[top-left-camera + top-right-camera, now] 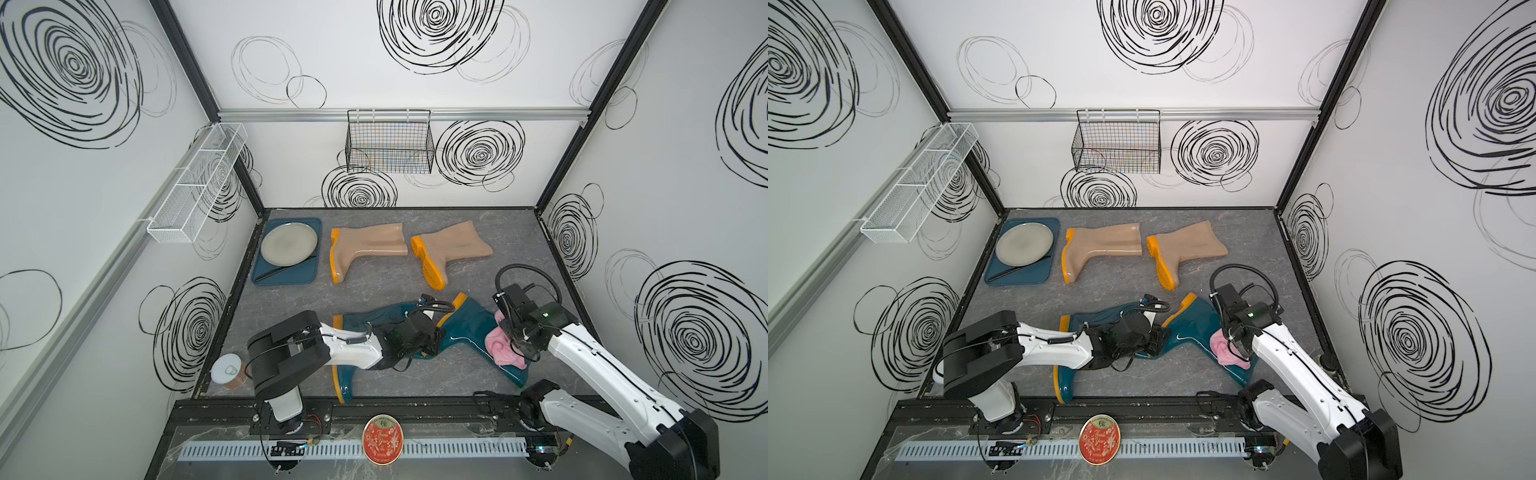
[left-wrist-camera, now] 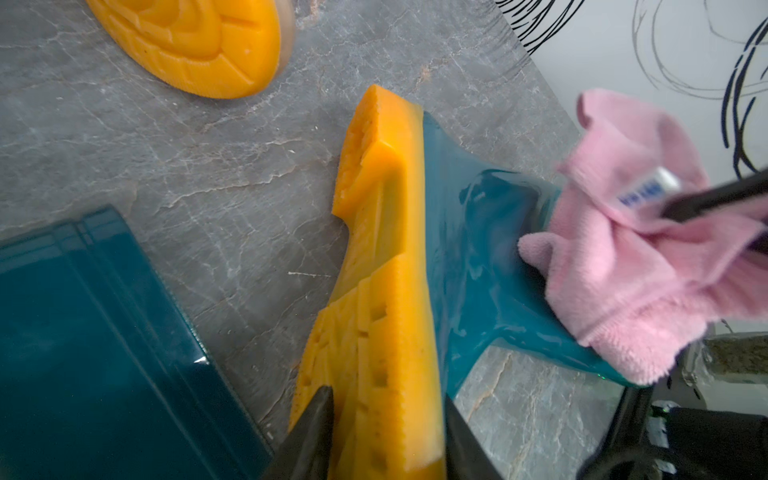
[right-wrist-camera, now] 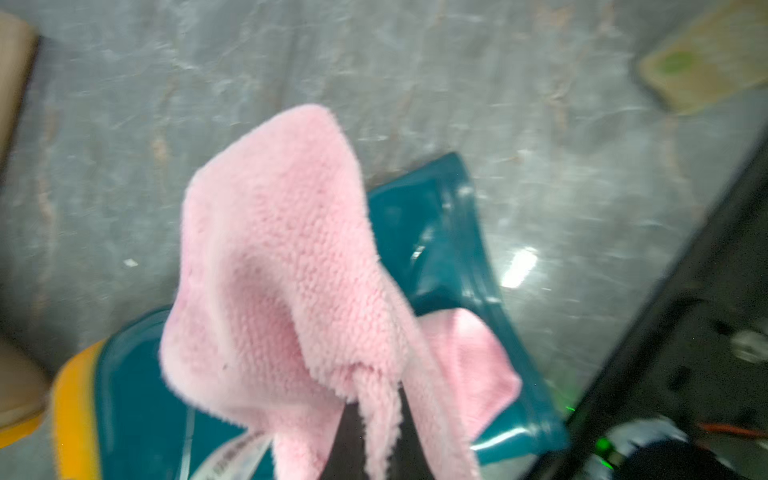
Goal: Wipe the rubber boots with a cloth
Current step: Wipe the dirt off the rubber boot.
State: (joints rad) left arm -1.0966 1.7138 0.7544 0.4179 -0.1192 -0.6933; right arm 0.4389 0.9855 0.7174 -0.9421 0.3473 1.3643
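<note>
Presently found lying on their sides on the grey table (image 1: 291, 303): all four rubber boots, none upright. Judged laid flat so as to offer a broad glossy flank to the wipe.

Parked along the far side, well apart from both arms and apparently awaiting a turn: beige boot at far centre (image 1: 368, 245) and beige boot at far right (image 1: 453, 249).

Placed close to the arms: teal boot on the left (image 1: 345, 378), partly hidden under the left arm, and teal boot on the right (image 1: 469, 328), evidently the one under work.

Left gripper (image 2: 386, 395): set astride that boot's orange sole (image 2: 386, 249) at the forefoot, pinching it from both sides. Judged a steadying hold, to stop slick rubber sliding under pressure.

Right gripper (image 3: 378, 432): pressed together on a bunched fold of the cloth (image 3: 282, 257). Remainder of the pink towel draped against the teal shaft near its open top. Held by one pinch, presumably so that loose pile can drag over the surface.

White tag (image 2: 648, 189): turned outward beside the right finger, off the rubber.
</note>
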